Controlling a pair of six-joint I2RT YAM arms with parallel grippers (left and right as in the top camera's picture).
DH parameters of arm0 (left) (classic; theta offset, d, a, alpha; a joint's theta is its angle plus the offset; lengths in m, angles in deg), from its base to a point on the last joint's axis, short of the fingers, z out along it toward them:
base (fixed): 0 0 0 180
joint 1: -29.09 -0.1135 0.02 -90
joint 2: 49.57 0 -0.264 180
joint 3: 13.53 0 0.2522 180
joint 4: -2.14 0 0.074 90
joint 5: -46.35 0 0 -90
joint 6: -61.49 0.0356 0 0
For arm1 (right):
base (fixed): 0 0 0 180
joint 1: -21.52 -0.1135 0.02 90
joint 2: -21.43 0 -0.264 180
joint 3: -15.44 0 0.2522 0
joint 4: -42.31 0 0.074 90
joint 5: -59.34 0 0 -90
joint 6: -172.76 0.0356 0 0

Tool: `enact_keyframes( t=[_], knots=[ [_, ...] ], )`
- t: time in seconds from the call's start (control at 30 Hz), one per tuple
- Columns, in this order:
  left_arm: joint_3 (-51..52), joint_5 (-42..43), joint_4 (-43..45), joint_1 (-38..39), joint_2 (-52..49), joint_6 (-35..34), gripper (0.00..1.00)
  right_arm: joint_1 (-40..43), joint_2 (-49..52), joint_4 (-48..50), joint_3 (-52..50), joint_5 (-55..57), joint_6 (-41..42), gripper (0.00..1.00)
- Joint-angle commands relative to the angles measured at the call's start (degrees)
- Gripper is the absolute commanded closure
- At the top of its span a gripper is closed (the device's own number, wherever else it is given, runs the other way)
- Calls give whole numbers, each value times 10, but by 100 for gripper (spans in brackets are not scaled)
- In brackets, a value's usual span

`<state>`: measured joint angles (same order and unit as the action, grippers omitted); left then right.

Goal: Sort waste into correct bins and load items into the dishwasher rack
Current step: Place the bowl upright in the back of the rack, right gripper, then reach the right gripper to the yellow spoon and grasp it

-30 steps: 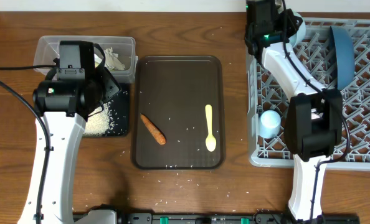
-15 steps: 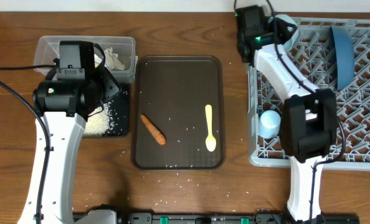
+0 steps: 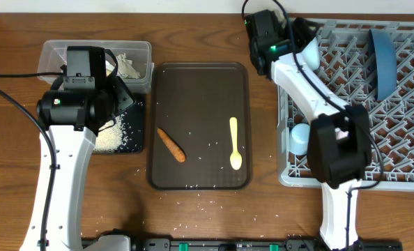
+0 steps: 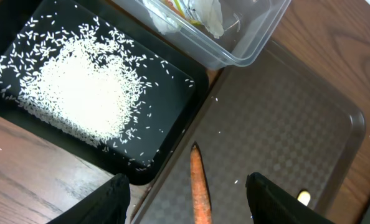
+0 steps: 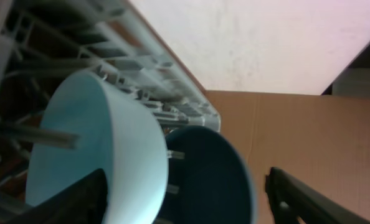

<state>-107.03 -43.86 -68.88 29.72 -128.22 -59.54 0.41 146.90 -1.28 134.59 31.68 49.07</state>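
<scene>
An orange carrot stick and a pale yellow spoon lie on the brown serving tray. The clear tub holds crumpled tissue. Rice lies in the black tray. In the grey rack are a white bowl, a dark blue plate and a light blue cup. My left gripper hangs open above the black tray. My right gripper is open at the rack's far left corner, facing the bowl and plate.
Loose rice grains are scattered on the serving tray and on the wooden table near its front edge. The spoon's tip shows beside my left gripper's right finger. The rack's wall rises close to my right gripper.
My right gripper has opened and let go of the white bowl, which now stands in the rack. That arm has drawn back to the left. The left arm has not moved.
</scene>
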Motion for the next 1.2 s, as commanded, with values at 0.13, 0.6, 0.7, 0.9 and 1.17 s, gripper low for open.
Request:
enact_keyframes(
  t=[0.13,0.6,0.7,0.9,1.17],
  knots=[
    [-2,-5,-6,-2,-3,30,38,-28,-137,-47,2,-133,101,6],
    [-2,-5,-10,-2,-3,59,37,-30,-174,-257,2,-713,221,14],
    [-2,-5,-17,-2,-3,59,37,-31,-157,-278,-4,-786,310,27],
    [6,-5,-27,-2,-3,59,37,-58,-121,-336,-44,-778,479,37],
    [28,-5,-30,-2,-4,59,37,-137,-110,-355,-149,-778,495,45]
  ],
)
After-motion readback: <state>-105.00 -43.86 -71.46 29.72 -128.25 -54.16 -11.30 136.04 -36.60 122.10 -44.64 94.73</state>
